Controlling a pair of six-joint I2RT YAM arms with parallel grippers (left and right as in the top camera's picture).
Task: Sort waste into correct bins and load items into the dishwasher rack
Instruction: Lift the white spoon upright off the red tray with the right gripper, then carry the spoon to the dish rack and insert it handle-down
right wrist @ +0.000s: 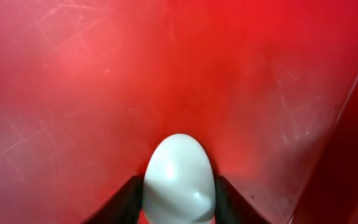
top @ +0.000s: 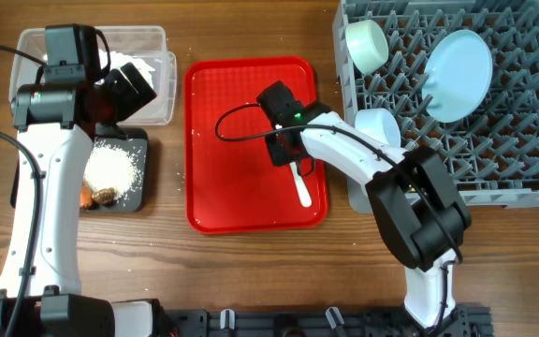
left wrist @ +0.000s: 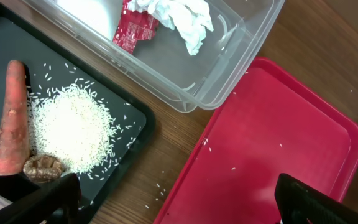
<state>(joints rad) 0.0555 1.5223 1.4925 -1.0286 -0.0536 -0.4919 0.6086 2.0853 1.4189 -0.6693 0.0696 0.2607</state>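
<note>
My right gripper (top: pixel 289 157) is down on the red serving tray (top: pixel 223 112), shut on the bowl end of the white plastic spoon (top: pixel 303 189); in the right wrist view its fingers (right wrist: pixel 179 202) press both sides of the spoon (right wrist: pixel 179 171). My left gripper (top: pixel 127 89) is open and empty, its fingers (left wrist: pixel 179 199) above the near edge of the clear tub. The black tray holds the carrot (left wrist: pixel 12 118), brown scrap (left wrist: pixel 42 167) and rice (left wrist: pixel 73 127). The clear tub (left wrist: pixel 229 81) holds the red wrapper (left wrist: pixel 134 30) and tissue (left wrist: pixel 182 17).
The grey rack (top: pixel 522 140) at the right holds the pale blue plate (top: pixel 458 75), the pale green bowl (top: pixel 367 45) and the light blue bowl (top: pixel 378 126). The yellow cup is not visible. Loose rice grains lie on the table and the red tray (left wrist: pixel 278 143).
</note>
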